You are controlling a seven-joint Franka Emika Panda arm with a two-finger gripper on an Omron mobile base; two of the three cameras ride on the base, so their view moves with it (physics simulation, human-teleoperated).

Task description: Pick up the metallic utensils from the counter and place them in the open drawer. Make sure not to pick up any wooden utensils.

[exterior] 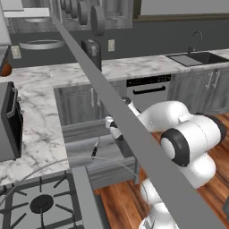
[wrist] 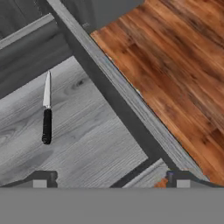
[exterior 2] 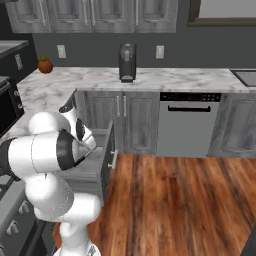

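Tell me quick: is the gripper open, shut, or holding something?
Gripper: open, holding nothing; the knife lies loose in the open drawer.

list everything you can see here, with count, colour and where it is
knife: 1, black handle and silver blade, lying flat in the open drawer
open drawer: 1, grey, pulled out from the grey cabinets over the wood floor
coffee machine: 1, black, on the back marble worktop
dishwasher: 1, steel front, under the worktop
sink: 1, dark, with faucet, right end of the worktop
stove: 1, grey with black burner, lower left of the left base view
plant pot: 1, orange-red, worktop's left corner
wall outlets: 3, white, on the dark wall
tool: 1, dark tips apart, holding nothing, over the drawer
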